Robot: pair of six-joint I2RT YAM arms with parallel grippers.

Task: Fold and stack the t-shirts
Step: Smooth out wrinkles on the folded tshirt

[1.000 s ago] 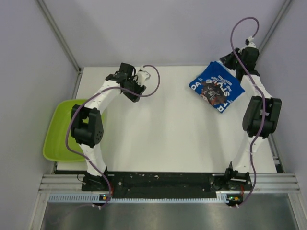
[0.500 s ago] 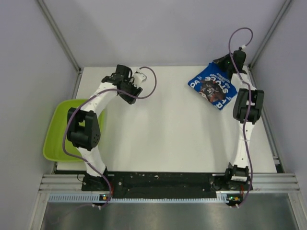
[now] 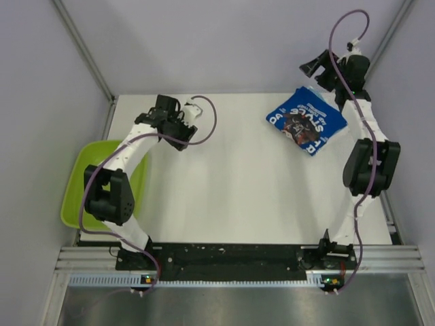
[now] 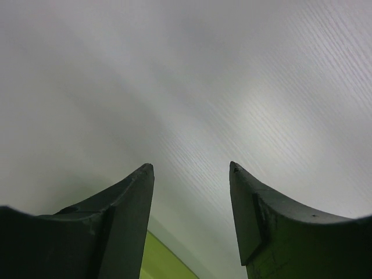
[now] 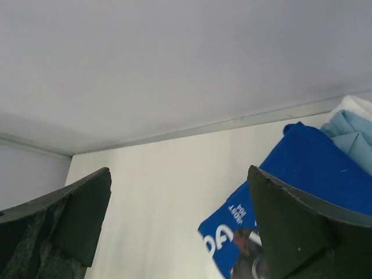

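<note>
Right gripper (image 3: pixel 315 67) has lifted off the royal blue t-shirt (image 3: pixel 306 122) toward the back wall. The left arm has swung tub-ward. The shirt lies folded, print up, at the table's (image 3: pixel 231 190) far right, with a teal-blue shirt (image 5: pixel 354 133) peeking out at its far edge. Both claws are spread and empty, the left gripper (image 4: pixel 190 165) over bare table near the lime-green tub (image 3: pixel 78 197). This looks like a retreat after placing, so rise clear before swinging, fingers apart, to avoid snagging the folded edge.
</note>
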